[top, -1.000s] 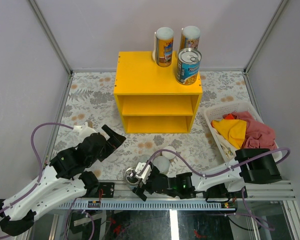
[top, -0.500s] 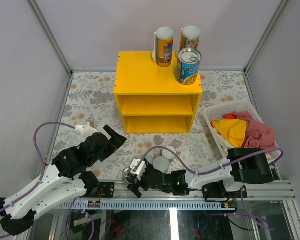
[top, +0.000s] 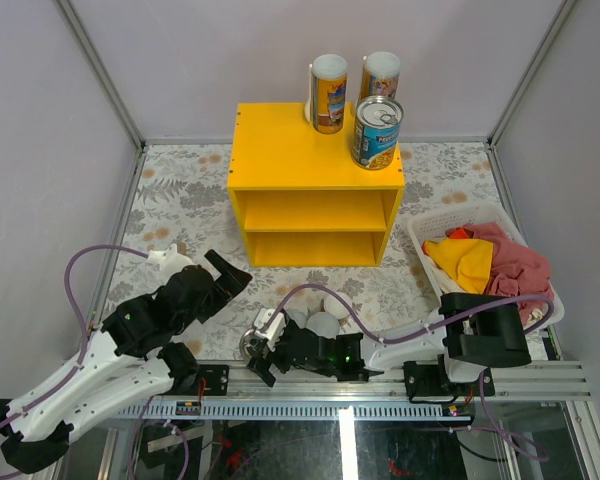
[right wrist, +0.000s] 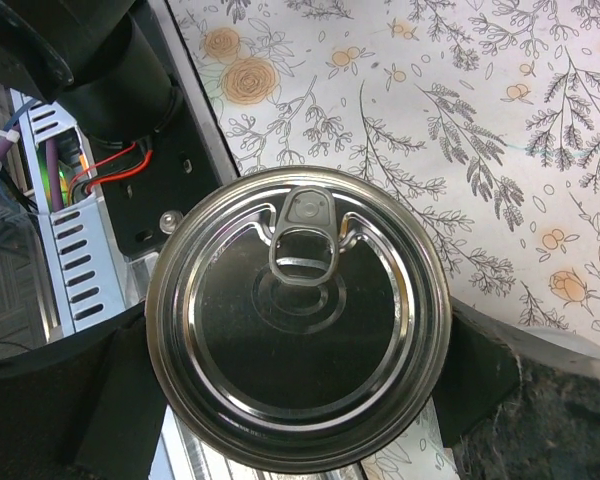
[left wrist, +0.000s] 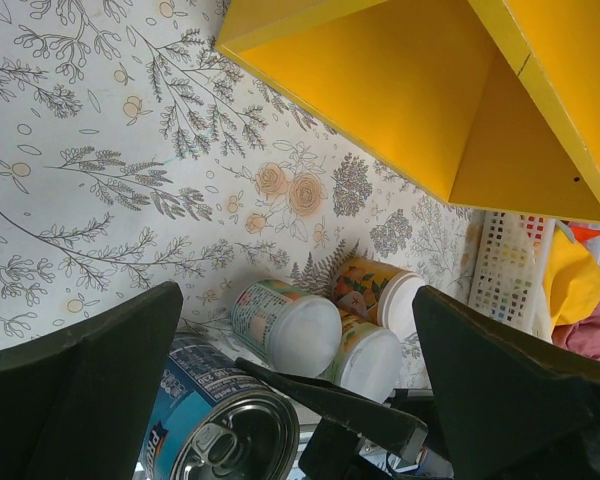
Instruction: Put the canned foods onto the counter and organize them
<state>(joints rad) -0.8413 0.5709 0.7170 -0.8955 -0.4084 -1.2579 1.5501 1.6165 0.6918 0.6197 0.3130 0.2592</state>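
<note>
1. The wide blue tin (right wrist: 298,318) stands upright on the table (top: 180,190) by the near rail, at about 6 o'clock from the counter (top: 280,140). Its pull-tab lid faces straight up into the right wrist view.
2. The right gripper (top: 260,350) straddles it. In the wrist view 1 finger sits at 8 o'clock of the lid and 1 at 4 o'clock, both hard by the rim. I cannot tell whether they already press the wall. The tin looks to be resting on the table.
3. Over the last second the right arm has slid toward 9 o'clock along the rail. That carried the gripper from beside the small cans to over this tin, and its jaws have begun to narrow. I judge the approach finished and the grasp just starting.
4. The 3 small cans (left wrist: 285,325) lie clustered at about 2 o'clock of the tin in the top view, very near it. A lift should go straight up to avoid knocking them.
5. The left gripper (top: 228,275) hovers at 11 o'clock of the tin, jaws spread wide and holding nothing. It has barely shifted.
6. The counter's top carries 2 tall cans (top: 328,93) at its far edge and a second blue tin (top: 377,130) at its right front corner, all unmoved. That makes 3 of 7 placed and 4 to go.
7. The basket (top: 425,250) of cloth sits at 4 o'clock of the counter, uninvolved.
</note>
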